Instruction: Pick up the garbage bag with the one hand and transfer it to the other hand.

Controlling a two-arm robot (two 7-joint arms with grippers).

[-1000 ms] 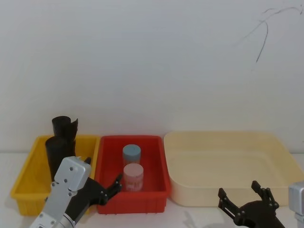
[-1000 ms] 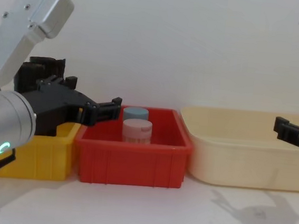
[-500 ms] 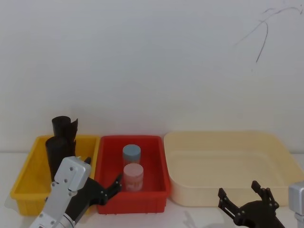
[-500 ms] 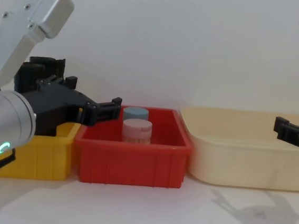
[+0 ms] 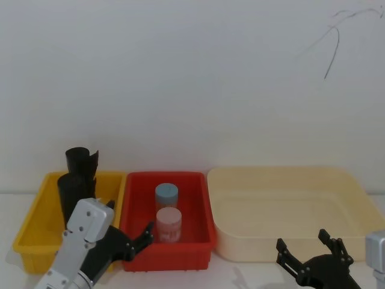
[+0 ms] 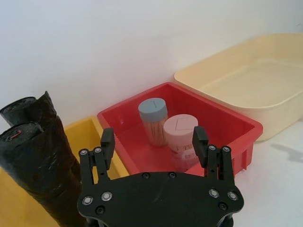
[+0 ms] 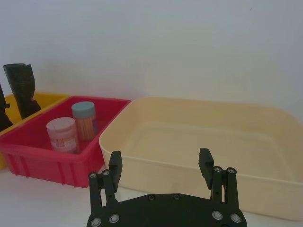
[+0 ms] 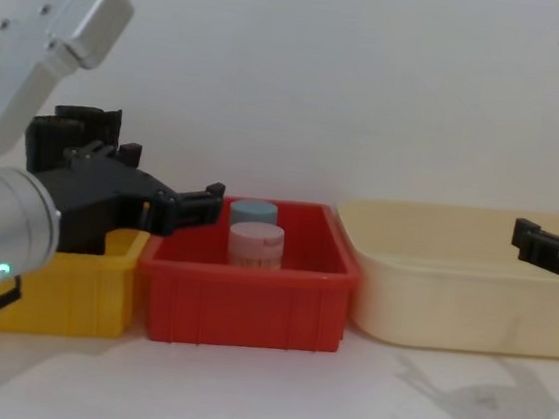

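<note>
"Holding anything in your grippers?"

"Nothing. Nearest me, my left gripper [image 6: 154, 137], black and long-fingered on its silver-grey arm with the green-teal ring, hangs with its fingers spread wide and empty, about where the yellow plastic bin [image 5: 33, 226] meets the red plastic bin [image 5: 174, 256]. My right gripper [image 7: 160, 160] sits low before the cream plastic tray [image 5: 283, 171], likewise splayed wide and touching nothing."

"And the garbage bag [image 5: 71, 189], that stout matte black plastic roll?"

"It stands upright in the yellow bin, just beyond my left fingers and apart from them. Behind it stands a slimmer black roll [image 5: 81, 159] with a notched rim. In the red bin are a pink-lidded jar [image 5: 169, 224] and, farther back, a blue-lidded jar [image 5: 166, 195]."
</note>
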